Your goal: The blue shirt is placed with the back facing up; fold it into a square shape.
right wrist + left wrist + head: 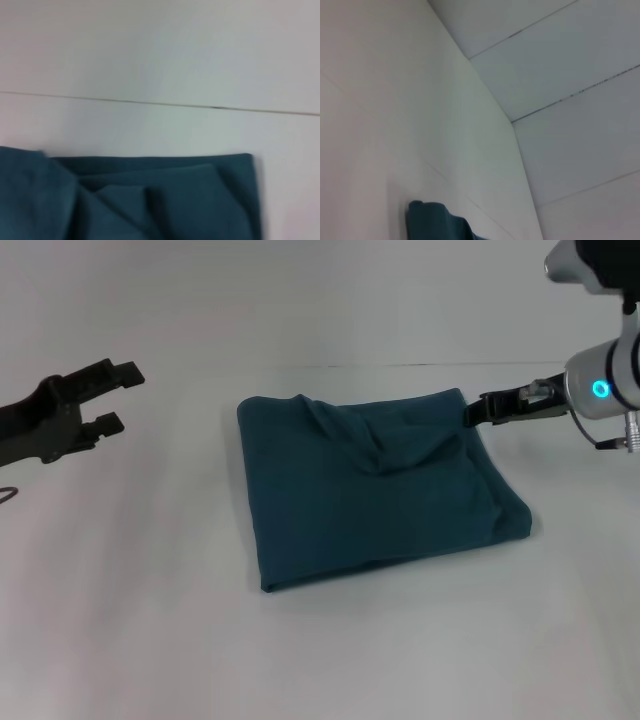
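The blue shirt (375, 490) lies folded roughly square on the white table (150, 620); right gripper (478, 410) hovers at its far right corner; left gripper (118, 397) hovers wide, well apart.

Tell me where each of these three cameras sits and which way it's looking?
Head view: from the robot's head, forward and down at the table and folded shirt; the left gripper is open, off to the left, the right gripper at the shirt's far right corner.
Left wrist view: on the left arm, looking across the table to the wall; a shirt corner shows, no robot parts.
Right wrist view: on the right arm, close over the shirt's edge; no robot parts.
All three share the shirt.
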Robot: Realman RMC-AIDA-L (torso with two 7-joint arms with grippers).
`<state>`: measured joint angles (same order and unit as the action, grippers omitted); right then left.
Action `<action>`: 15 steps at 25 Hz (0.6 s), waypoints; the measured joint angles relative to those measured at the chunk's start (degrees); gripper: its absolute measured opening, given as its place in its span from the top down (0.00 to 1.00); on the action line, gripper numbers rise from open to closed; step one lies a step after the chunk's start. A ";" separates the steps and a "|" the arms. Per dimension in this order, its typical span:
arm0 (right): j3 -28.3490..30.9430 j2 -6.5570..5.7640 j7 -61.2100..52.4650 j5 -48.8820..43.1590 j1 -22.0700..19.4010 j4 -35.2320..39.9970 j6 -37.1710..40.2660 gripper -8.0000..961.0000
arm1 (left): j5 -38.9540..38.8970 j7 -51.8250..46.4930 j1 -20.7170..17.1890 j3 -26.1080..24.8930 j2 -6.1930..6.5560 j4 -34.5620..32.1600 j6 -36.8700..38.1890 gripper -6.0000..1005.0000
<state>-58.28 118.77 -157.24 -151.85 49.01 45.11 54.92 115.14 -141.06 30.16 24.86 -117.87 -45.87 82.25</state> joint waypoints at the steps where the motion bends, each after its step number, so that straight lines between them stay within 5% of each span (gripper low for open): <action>1: 0.26 -0.01 2.03 2.33 -0.58 1.27 1.78 0.55 | 0.00 0.00 0.00 -0.39 0.05 -0.01 0.01 0.08; 7: -0.27 -0.51 8.08 8.63 0.97 0.81 8.94 0.56 | 0.00 0.00 0.01 -1.97 0.39 -0.01 0.30 0.08; 15: -7.81 1.30 8.39 6.65 5.01 -3.38 4.03 0.59 | 0.00 0.00 0.14 -2.10 0.45 -0.04 0.07 0.08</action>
<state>-66.09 120.07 -148.85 -145.20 54.02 41.73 58.95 115.14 -141.06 30.30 22.76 -117.42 -45.91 82.32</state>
